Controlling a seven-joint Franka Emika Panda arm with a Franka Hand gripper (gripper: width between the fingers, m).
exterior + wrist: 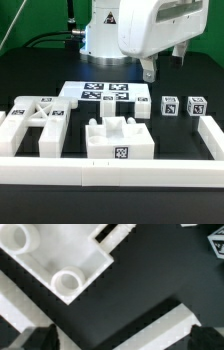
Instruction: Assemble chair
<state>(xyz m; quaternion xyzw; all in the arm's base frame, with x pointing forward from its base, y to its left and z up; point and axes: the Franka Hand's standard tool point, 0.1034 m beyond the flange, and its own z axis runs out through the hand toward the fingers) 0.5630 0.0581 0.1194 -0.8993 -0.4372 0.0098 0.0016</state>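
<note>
Parts, read from the exterior view's left: the X-braced frame lies flat. The notched block (pixel 120 140) stands at centre, just behind the front rail (pixel 110 172), with the marker board (pixel 105 95) beyond it. A small cube (pixel 170 106) and a second cube (pixel 197 104) sit side by side, apart, on the right. My gripper (pixel 150 70) hangs above the table (pixel 35 92) between the board and the cubes, jaws spread wide, holding nothing. No chair pieces are joined.

Judgement on the step: approach for a first pick. The wrist view shows a white piece with round sockets (pixel 50 260) ahead of my fingers (pixel 205 336); which part it is I cannot tell. To do it well, I should centre the jaws over a wall narrow enough to pass between them, square the wrist to that edge, descend straight, and close only once both pads flank it. The glossy plastic may slip, so I would grip low.

Surface: black, flat and matte, bordered by the white rail. Room: bright green backdrop behind my arm's white base (pixel 105 35). Clearance is ample around the cubes and tighter by the frame.
</note>
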